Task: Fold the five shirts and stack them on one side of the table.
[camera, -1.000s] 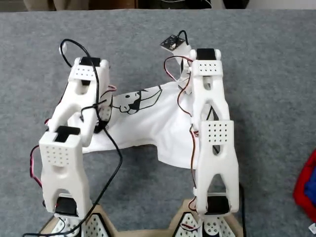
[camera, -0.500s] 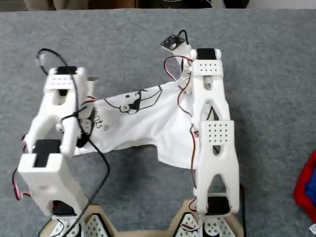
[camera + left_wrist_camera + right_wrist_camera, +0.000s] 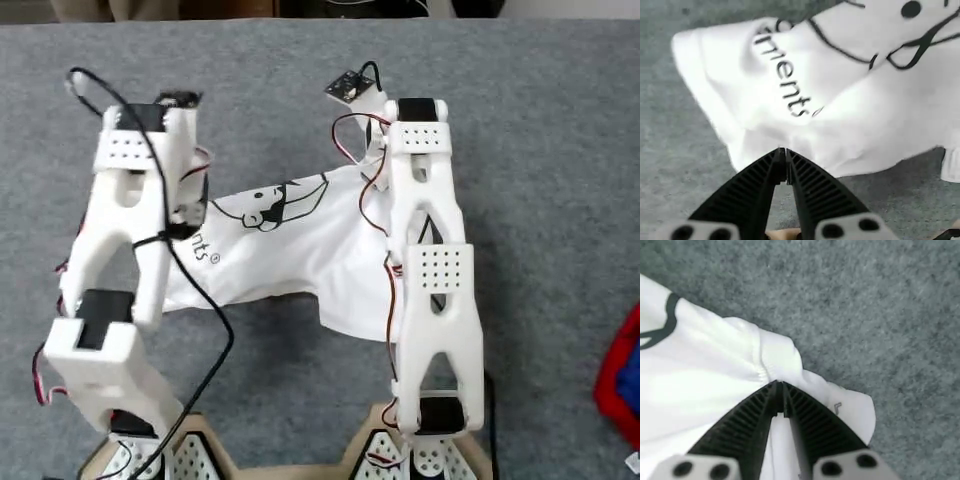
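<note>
shirt [image 3: 290,245]: white, rumpled, on grey table [image 3: 540,120]
left gripper [image 3: 781,151]: shut, empty, above shirt edge
right gripper [image 3: 778,385]: clenched on shirt

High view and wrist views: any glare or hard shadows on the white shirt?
High view: even light, no glare on the white shirt, faint shadow along its near edge on the grey table. Left wrist view: soft shading in folds. Right wrist view: bright, seam visible.

Place: a robotics test bench, lab-like.
Surface: table [image 3: 540,150] covered in grey felt-like fabric.
Rig: white plastic left arm [image 3: 125,250] and right arm [image 3: 430,270] on a plywood base [image 3: 335,462].
Wiring: exposed cables [image 3: 205,300] and a small bare circuit board [image 3: 348,86].
</note>
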